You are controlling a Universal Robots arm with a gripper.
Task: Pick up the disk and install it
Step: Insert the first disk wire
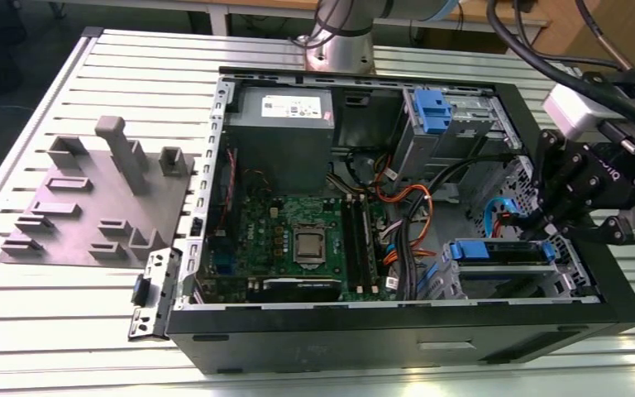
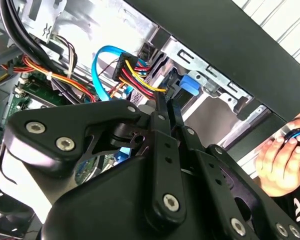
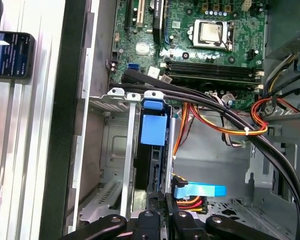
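The disk stands on edge in a slot of the lower drive cage, at the corner of the open computer case on the exterior view's right. In the first wrist view it is a dark slab with a blue rail piece at its end. My gripper reaches into the case just above that cage. In both wrist views its two thin fingers lie close together, most likely with something thin between them. The gripper tips sit at the disk's edge beside a cable plug. Whether they touch the disk is hidden.
Cable bundles cross the case beside the cage. A grey power supply, the motherboard and an upper cage with a blue latch lie inside. A grey fixture plate lies outside the case. A person's hand and a phone are nearby.
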